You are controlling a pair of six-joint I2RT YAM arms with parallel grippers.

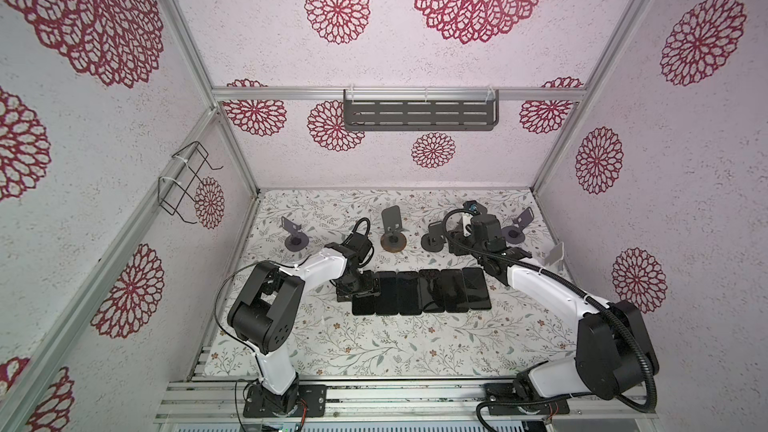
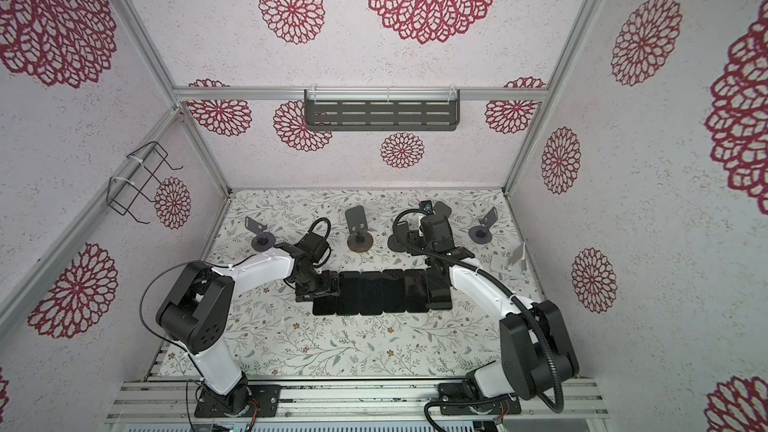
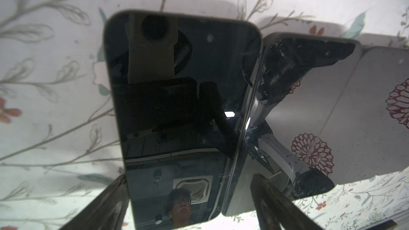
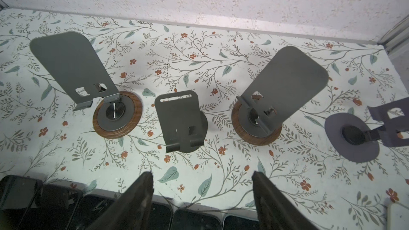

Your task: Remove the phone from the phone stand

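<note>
L claw (image 3: pixel 189 181) open, straddling leftmost phone (image 3: pixel 177 98) lying flat beneath it.

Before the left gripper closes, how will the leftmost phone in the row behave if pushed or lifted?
The leftmost phone looks a stiff, flat slab. Its mirror-glossy screen is probably slippery. It lies flat, seemingly touching the neighbouring phone, so a sideways push would likely shove that too.

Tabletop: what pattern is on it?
Tabletop: white, leafy vines, small red flowers; clearest in right wrist view.
</note>
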